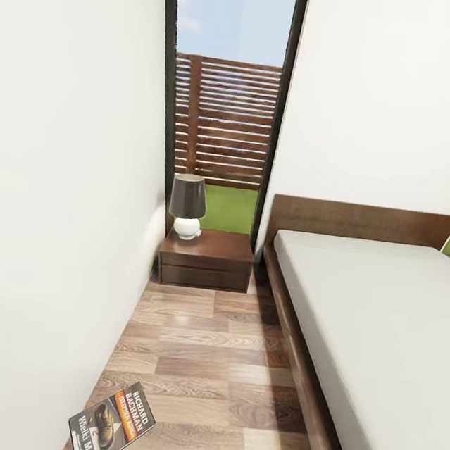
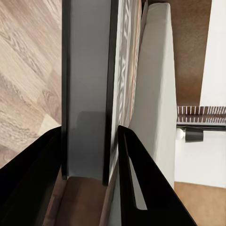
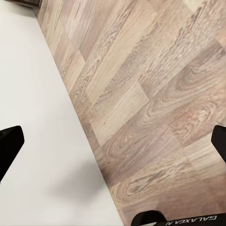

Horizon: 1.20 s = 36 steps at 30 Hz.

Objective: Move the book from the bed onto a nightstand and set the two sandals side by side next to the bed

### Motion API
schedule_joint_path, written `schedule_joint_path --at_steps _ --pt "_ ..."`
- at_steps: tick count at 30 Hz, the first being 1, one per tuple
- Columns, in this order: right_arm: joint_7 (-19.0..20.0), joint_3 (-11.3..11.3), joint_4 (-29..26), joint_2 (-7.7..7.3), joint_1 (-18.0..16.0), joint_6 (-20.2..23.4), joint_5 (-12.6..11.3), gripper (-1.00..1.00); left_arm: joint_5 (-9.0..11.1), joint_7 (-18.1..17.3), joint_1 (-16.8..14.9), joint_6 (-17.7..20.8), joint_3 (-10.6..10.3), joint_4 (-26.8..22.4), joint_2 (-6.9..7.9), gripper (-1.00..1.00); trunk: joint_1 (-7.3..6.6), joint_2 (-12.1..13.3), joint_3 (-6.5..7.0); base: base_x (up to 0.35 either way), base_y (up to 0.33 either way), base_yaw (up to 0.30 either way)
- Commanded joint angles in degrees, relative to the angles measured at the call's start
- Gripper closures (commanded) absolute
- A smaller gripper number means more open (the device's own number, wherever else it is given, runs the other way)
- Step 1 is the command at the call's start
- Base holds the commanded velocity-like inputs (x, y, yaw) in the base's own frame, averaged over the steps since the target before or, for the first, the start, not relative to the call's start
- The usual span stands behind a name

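Closest in, seen along the left gripper (image 2: 89, 136): jaws pressed together on the book (image 2: 87, 70), pinching it across its thickness with most of the cover standing free beyond the tips. Seen from the head: holds the book (image 1: 112, 423) low and tilted over the wood floor (image 1: 213, 365), close to the white wall (image 1: 51, 195), off the bed (image 1: 375, 323) and not yet on the nightstand (image 1: 210, 255). Reads "RICHARD BACHMAN" in white along the cover's top edge; below it an orange title band too small to make out, then large white letters cut by the frame edge, not safely legible. On the right gripper (image 3: 113, 141): jaws spread wide, holding nothing, hanging over floor planks beside a plain pale surface; shows "GALAXEA" upside down on the gripper body.

Further on: a narrow aisle between wall and bed frame, ending at the nightstand under the tall window (image 1: 222, 111). Carries a lamp (image 1: 187, 202) on the wall side of its glossy top, leaving the bare part toward the bed.

Likely trouble from here: a shallow pinch on a thick hardcover, so may let it pivot or slip out during the drive forward. Little room for the left arm beside the wall, so may scrape or snag. Risks knocking the lamp if set down too far toward the wall, or sliding the book off the glossy edge if released while tilted
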Motion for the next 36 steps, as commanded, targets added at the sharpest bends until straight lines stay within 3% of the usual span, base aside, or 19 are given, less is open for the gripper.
schedule_joint_path --at_steps 1,18,36 --pt "0.3 0.0 0.2 0.00 -0.1 0.2 -0.2 -1.00 -0.3 -0.2 0.0 0.6 0.5 0.0 0.00 1.00 0.00 0.0 -0.05 0.015 -0.014 0.000" --pt "0.3 0.0 0.2 0.02 -0.1 0.2 -0.2 -1.00 -0.3 -0.2 0.0 0.6 0.5 0.0 -0.17 1.00 0.00 0.0 -0.05 0.010 -0.004 0.000" --pt "0.3 0.0 0.2 0.02 -0.1 0.1 -0.2 -1.00 -0.4 -0.3 0.0 0.7 0.5 0.0 -0.01 1.00 0.00 0.0 -0.05 0.114 -0.066 0.000"
